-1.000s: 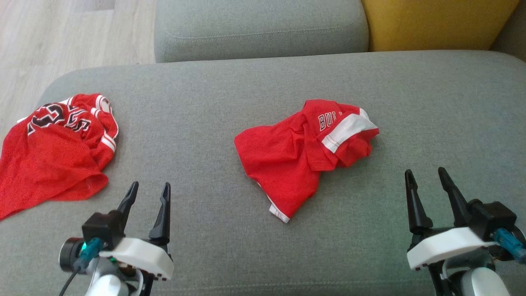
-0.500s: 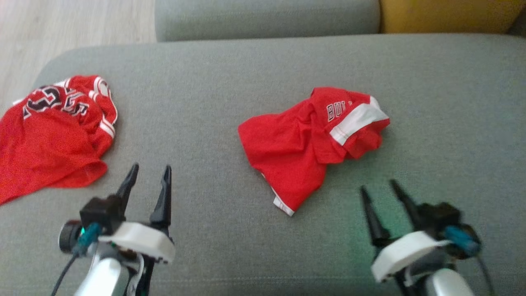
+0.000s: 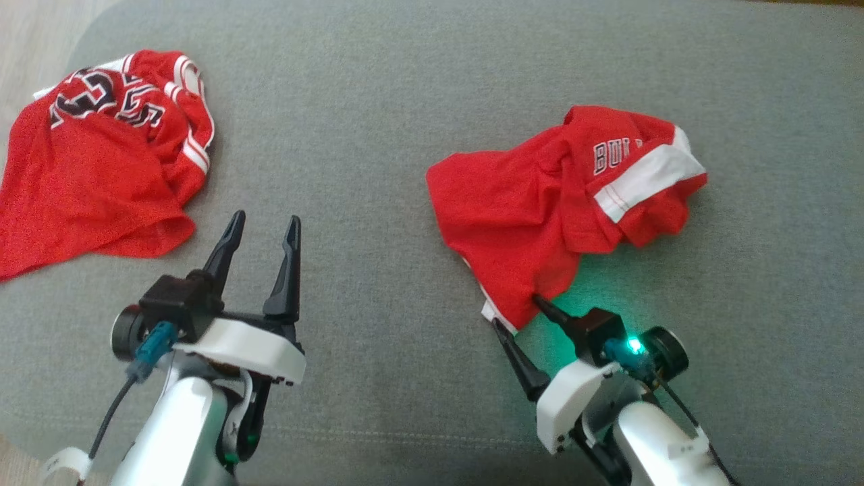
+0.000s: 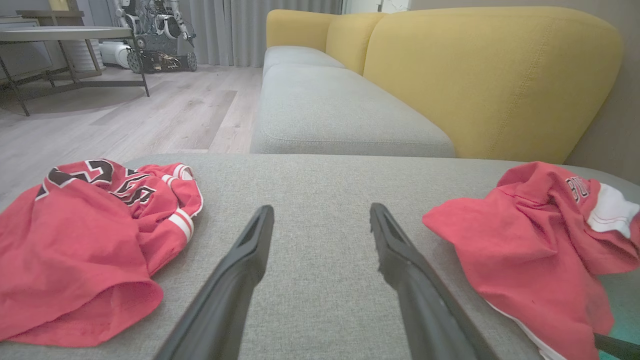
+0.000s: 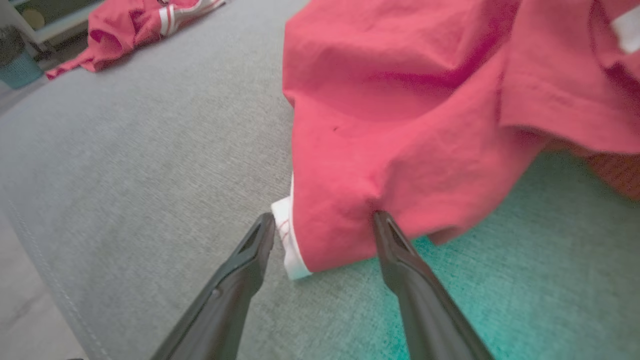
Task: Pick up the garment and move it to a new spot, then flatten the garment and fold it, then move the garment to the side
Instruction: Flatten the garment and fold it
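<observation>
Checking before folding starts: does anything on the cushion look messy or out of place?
Both red garments lie crumpled on the cushion: the white-banded garment right of centre, the numbered jersey near the left edge.

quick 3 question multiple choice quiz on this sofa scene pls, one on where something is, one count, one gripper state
1. Where is the right gripper?
A. on the wooden floor
B. at the near corner of the garment with the white band
C. against a yellow backrest

2. How many red garments lie on the grey cushion?
A. one
B. two
C. three

3. How is the left gripper?
A. shut on cloth
B. shut, empty
C. open, over bare cushion

Answers: 1 B, its fingers straddle that corner; 2 B, the garment with the white band and the numbered jersey; 3 C, its fingers stand apart with nothing between.
</observation>
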Robot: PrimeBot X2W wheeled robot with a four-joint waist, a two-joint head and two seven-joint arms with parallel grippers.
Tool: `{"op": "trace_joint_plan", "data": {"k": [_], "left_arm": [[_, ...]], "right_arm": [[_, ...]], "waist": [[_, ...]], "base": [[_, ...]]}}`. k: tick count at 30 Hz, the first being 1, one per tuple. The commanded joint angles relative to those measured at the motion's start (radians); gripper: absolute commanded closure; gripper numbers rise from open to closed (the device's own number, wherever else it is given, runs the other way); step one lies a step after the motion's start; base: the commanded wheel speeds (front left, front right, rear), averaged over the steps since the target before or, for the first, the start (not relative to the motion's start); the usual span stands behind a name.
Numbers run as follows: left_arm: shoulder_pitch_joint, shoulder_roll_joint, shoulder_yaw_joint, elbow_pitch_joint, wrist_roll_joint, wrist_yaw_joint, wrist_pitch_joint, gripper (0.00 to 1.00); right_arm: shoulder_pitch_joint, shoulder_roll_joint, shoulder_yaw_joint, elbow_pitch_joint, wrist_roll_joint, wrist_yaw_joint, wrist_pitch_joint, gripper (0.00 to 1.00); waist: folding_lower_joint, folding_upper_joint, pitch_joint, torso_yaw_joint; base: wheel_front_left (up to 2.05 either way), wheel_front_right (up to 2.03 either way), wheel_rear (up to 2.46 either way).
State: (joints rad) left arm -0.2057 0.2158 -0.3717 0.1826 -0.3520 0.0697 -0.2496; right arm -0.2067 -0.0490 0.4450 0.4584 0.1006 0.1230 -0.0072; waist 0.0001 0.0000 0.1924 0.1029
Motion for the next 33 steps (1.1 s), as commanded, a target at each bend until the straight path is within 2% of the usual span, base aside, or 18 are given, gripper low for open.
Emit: {"op": "trace_joint_plan", "data": {"k": [1, 4, 5, 6, 9, 13, 18, 25, 29, 33], "left_arm": [[-0.049, 0.009, 0.047, -0.031, 0.016, -0.007, -0.012, 0.00], [-0.050, 0.003, 0.055, -0.031, 0.022, -0.013, -0.012, 0.00], [-0.050, 0.001, 0.058, -0.030, 0.025, -0.015, -0.012, 0.00], [-0.051, -0.002, 0.062, -0.029, 0.028, -0.018, -0.012, 0.00], [-0.049, -0.008, 0.075, -0.028, 0.036, -0.024, -0.012, 0.00], [-0.042, -0.018, 0.093, -0.026, 0.045, -0.028, -0.012, 0.00], [-0.026, -0.023, 0.115, -0.028, 0.056, -0.034, -0.012, 0.00], [-0.014, -0.036, 0.135, -0.026, 0.066, -0.042, -0.012, 0.00], [-0.010, -0.044, 0.142, -0.025, 0.071, -0.048, -0.012, 0.00], [-0.004, -0.048, 0.151, -0.027, 0.076, -0.053, -0.012, 0.00]], "right_arm": [[-0.054, -0.001, 0.023, 0.014, -0.017, 0.008, -0.019, 0.00], [-0.079, -0.001, 0.030, 0.066, -0.024, 0.008, -0.024, 0.00], [-0.090, -0.001, 0.029, 0.090, -0.027, 0.008, -0.025, 0.53], [-0.098, -0.001, 0.031, 0.108, -0.022, 0.008, -0.031, 1.00], [-0.115, -0.001, 0.039, 0.128, -0.001, 0.008, -0.046, 1.00], [-0.119, -0.001, 0.066, 0.068, 0.014, 0.008, -0.069, 1.00], [-0.106, -0.001, 0.126, -0.136, 0.016, 0.008, -0.035, 1.00], [-0.112, -0.022, 0.180, -0.471, 0.035, 0.008, 0.090, 1.00], [-0.158, -0.023, 0.207, -0.594, 0.065, 0.008, 0.138, 1.00], [-0.213, -0.018, 0.206, -0.667, 0.093, 0.008, 0.154, 1.00]], "waist": [[-0.0001, 0.0000, 0.013, 0.012], [-0.0001, 0.0000, 0.018, 0.014], [-0.0001, 0.0000, 0.020, 0.015], [-0.0001, 0.0000, 0.022, 0.017], [-0.0001, 0.0000, 0.023, 0.014], [-0.0001, 0.0000, 0.017, -0.002], [-0.0001, 0.0000, 0.003, -0.040], [-0.0001, 0.0000, -0.019, -0.078], [-0.0001, 0.0000, -0.025, -0.087], [-0.0001, 0.0000, -0.024, -0.096]], "base": [[0.00, 0.00, 0.00], [0.00, 0.00, 0.00], [0.00, 0.00, 0.00], [0.00, 0.00, 0.00], [0.00, 0.00, 0.00], [0.00, 0.00, 0.00], [0.00, 0.00, 0.00], [0.00, 0.00, 0.00], [0.00, 0.00, 0.00], [0.00, 0.00, 0.00]]}}
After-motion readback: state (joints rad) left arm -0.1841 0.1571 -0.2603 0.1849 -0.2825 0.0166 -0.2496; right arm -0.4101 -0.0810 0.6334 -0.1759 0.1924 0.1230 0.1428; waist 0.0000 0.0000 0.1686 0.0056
